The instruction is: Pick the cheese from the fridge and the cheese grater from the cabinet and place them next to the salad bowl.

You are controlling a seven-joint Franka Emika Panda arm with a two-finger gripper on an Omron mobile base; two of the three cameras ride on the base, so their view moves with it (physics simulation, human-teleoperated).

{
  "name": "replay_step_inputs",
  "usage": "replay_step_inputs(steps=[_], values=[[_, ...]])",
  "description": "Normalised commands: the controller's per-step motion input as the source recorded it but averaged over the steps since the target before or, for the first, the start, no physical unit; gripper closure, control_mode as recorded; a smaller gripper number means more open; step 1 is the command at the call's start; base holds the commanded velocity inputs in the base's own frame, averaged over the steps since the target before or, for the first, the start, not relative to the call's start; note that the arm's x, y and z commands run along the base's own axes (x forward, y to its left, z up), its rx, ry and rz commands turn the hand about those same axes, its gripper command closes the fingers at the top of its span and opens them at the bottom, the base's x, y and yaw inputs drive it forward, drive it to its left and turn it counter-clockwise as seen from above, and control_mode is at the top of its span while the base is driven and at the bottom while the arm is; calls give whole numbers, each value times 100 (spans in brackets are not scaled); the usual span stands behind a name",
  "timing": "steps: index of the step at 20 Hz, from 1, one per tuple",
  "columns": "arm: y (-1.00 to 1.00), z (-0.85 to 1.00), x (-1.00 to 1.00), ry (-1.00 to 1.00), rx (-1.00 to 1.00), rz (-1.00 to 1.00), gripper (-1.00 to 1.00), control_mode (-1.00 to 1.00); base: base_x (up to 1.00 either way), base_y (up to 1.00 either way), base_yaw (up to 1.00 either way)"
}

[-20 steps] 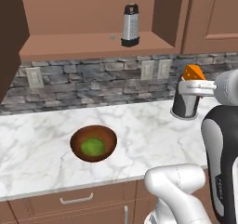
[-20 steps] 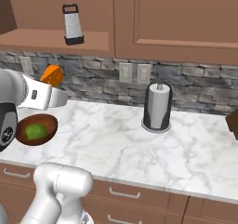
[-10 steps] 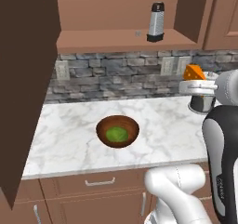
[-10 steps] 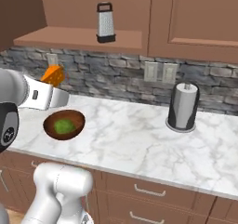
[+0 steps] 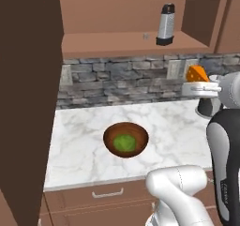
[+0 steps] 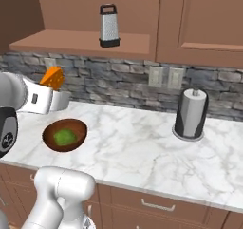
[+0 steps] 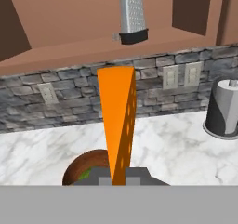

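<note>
Your gripper point(image 7: 118, 179) clamped tight on cheese point(image 5: 197, 73) (orange wedge, point down), held in air above counter point(image 6: 142, 147). Bowl point(image 5: 125, 139) sits around middle of counter's depth, greens inside. Grater point(image 6: 108, 25) stands upright on open cabinet point(image 5: 117, 42) shelf, near shelf's front edge. Dark cylinder point(image 6: 191, 114) stands by stone wall.

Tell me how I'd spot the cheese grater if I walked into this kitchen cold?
Look above the marble counter and the stone backsplash to the open brown wall cabinet. On its shelf stands the cheese grater, alone. It is a small upright silver box, tapered, with a black handle and base, unlike the bigger dark cylinder with a white top down on the counter.
</note>
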Motion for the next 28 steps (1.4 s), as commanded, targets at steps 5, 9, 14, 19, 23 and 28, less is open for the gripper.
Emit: replay_step_inputs(steps=[5, 9, 14, 19, 23, 28], values=[[0, 0, 0, 0, 0, 0, 100, 100, 100, 74, -26], [0, 0, 0, 0, 0, 0, 100, 100, 24, 14, -16], [0, 0, 0, 0, 0, 0, 100, 100, 0, 9, -16], [-1, -43, -34, 8, 2, -6, 100, -100, 0, 0, 0], [-21, -50, -36, 18, 0, 0, 100, -100, 0, 0, 0], [-37, -53, -16, 6, 3, 1, 100, -100, 0, 0, 0]])
